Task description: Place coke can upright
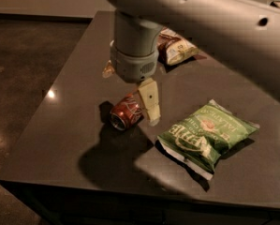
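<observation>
The coke can [124, 113] lies on its side on the dark table [74, 139], left of centre, with its silver end facing the front left. My gripper [146, 115] hangs from the grey wrist right above the can and reaches down against the can's right side. A gripper finger hides the upper end of the can.
A green chip bag [207, 136] lies flat to the right of the can. A brown snack bag [174, 48] lies at the back, partly behind my arm. The table's left edge [50, 93] and front edge [130, 191] are near. The big arm link crosses the upper right.
</observation>
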Tool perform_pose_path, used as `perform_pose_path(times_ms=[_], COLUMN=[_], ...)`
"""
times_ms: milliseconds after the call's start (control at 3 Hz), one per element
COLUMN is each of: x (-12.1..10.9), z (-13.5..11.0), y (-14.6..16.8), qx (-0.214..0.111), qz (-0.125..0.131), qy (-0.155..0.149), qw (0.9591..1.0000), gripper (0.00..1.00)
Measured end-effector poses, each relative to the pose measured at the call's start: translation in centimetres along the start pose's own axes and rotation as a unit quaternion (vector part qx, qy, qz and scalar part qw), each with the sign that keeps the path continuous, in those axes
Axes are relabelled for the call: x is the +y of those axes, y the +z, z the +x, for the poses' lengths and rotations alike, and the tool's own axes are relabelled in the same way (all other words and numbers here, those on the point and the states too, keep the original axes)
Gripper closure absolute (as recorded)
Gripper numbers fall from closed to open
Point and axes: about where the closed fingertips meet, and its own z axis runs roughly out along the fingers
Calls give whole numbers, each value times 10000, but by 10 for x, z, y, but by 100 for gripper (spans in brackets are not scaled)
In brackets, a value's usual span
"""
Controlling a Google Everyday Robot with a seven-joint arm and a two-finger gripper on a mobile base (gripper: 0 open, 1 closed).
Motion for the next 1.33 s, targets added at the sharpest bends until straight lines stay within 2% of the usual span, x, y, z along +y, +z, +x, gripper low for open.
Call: perform_pose_path(times_ms=[333, 667, 1333], x=[0, 2, 10], z=[-7, -11, -19], y=[17, 27, 27], qx=[75, 130, 106], qz=[-189, -293, -362], qy=[-285, -393, -308], qw=[9994, 9987, 9988], gripper=[0, 16, 63])
